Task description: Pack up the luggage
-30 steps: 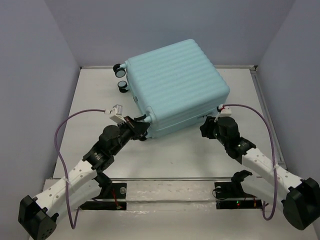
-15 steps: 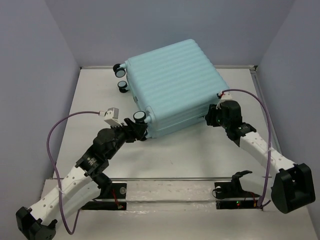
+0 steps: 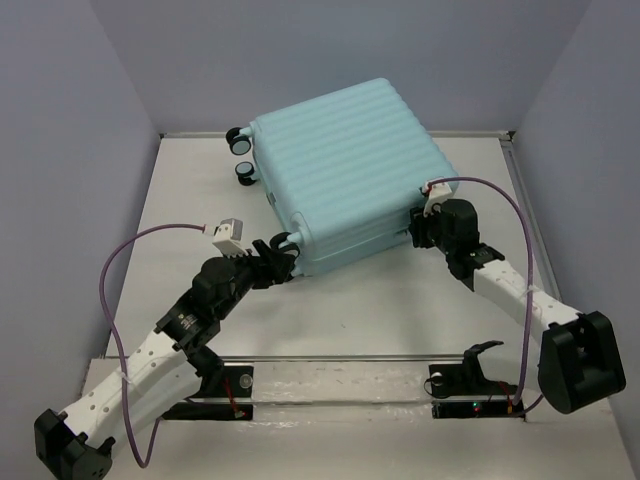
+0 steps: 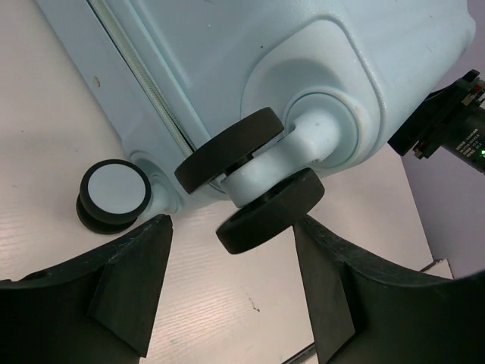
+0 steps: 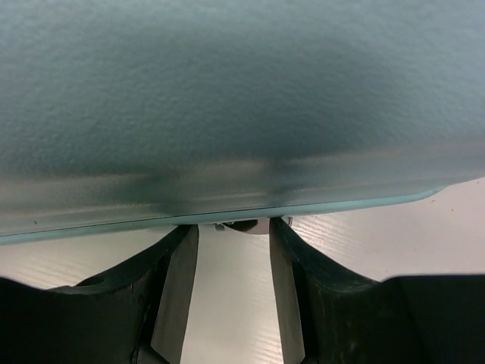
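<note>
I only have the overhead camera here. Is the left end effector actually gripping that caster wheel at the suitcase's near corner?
Observer: No. The left end effector is open. The twin caster wheel sits between its fingers, with a gap beside one.
Operator: And the right one?
Observer: The right end effector is tucked under the luggage edge, with a small metallic piece at its fingertips. It is not gripped.
Operator: Any other wheel nearby?
Observer: Yes, a second caster with a pale hub, just outside those fingers.

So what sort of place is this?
Probably a robotics lab test cell: bare grey walls box in a white table, two robot arms are bolted at its near edge, and the luggage lies on it.
</note>
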You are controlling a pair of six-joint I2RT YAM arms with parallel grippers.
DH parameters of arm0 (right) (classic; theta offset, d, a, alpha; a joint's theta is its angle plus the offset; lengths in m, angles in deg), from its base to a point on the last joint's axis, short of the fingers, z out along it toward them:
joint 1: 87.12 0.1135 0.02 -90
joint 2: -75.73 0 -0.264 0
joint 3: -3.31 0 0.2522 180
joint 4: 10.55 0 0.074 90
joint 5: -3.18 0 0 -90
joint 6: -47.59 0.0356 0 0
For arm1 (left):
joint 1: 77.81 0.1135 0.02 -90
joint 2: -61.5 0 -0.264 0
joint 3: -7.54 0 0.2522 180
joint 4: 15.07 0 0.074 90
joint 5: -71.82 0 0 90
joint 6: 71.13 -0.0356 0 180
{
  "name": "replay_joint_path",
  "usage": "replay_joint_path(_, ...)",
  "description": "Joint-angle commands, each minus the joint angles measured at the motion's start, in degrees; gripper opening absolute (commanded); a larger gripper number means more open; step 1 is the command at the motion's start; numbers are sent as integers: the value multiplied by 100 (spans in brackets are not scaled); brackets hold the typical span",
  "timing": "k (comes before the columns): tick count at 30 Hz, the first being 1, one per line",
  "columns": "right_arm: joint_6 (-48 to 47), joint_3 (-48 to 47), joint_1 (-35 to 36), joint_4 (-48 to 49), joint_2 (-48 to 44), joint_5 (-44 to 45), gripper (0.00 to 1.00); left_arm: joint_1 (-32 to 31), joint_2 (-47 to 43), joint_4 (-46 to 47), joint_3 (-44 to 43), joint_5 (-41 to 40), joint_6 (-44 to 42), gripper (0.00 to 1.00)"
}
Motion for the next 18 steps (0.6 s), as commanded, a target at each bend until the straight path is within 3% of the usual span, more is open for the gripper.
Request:
replay_joint_path(1,-359,34,-11,986,223,277,47,16,57,363,-23,46,-111,77)
replay_joint_path(4,-437,218,-11,1452,233,295,44,7,146,390,-85,38,-146,77)
replay_joint_path(9,-473,376,-11,1576,198,549,25,7,137,399,-146,11,-146,76)
replay_joint_path(13,-481,509,-11,1743,101,1226,29,7,128,407,-173,-7,-146,76)
replay_joint_path(18,-517,289,-11,1795,381,1025,32,7,137,443,-164,20,-129,76)
